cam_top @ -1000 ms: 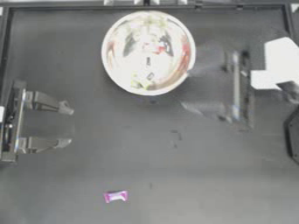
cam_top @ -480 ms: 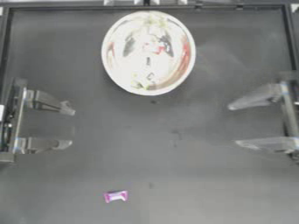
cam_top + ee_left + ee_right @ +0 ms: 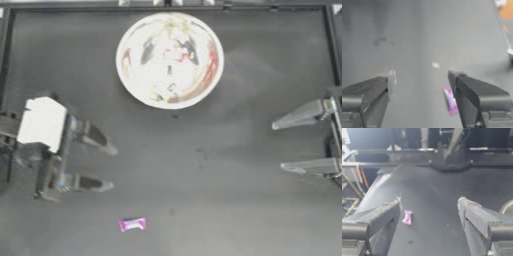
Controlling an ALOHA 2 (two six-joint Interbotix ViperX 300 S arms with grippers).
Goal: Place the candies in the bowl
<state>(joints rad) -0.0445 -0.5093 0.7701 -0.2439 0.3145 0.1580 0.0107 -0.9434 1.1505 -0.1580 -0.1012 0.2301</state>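
The bowl [image 3: 170, 60] is large, round and shiny, at the back middle of the table; coloured specks show inside it, but I cannot tell candies from reflections. One purple-pink candy [image 3: 133, 224] lies alone near the front edge, left of centre. My left gripper [image 3: 108, 167] is open over the table's left part, behind the candy and apart from it. In the left wrist view the candy [image 3: 450, 101] lies just inside one jaw of the left gripper [image 3: 421, 75]. My right gripper [image 3: 279, 146] stands open at the right edge. Its wrist view shows the right gripper [image 3: 429, 201] and the candy [image 3: 407, 217] far off.
A raised rim [image 3: 167, 7] frames the dark table at the back and sides. The bowl's edge [image 3: 507, 206] shows in the right wrist view. Framework and cables [image 3: 358, 175] stand beyond the table's far side.
The right arm drew back from beside the bowl to the right edge, gripper open. The left arm then came off the left edge, out over the table and toward the front.
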